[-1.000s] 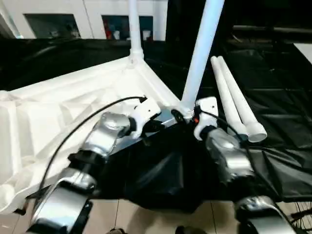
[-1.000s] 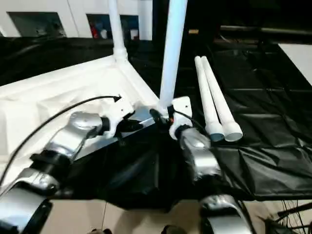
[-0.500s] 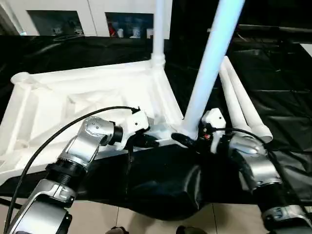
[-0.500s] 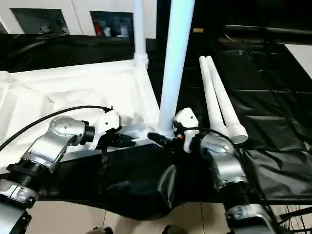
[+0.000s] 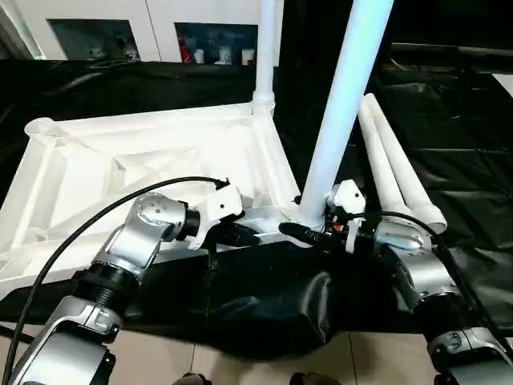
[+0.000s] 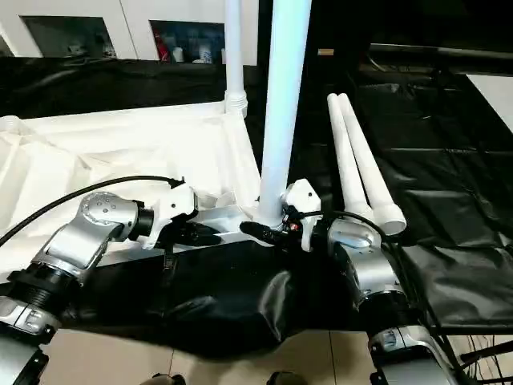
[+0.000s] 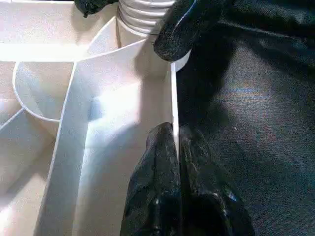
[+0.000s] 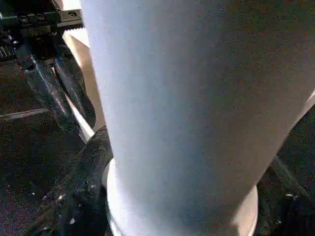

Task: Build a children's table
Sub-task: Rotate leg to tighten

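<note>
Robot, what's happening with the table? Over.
Left gripper pinching tabletop rim. Right gripper around near leg base. Two spare legs lying aside.

Lab: glass-door cabinet (image 5: pixel 160 36), black worktable sheeting (image 5: pixel 449 120)

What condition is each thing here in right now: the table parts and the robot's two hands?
Tabletop: upside down, ribs facing up.
Far leg: standing upright in a corner socket.
Near leg: standing in the near corner socket, leaning slightly.
Two spare legs: lying side by side on the black sheet.
Left tool: pinched on the tabletop's rim.
Right tool: closed around the near leg's base.
</note>
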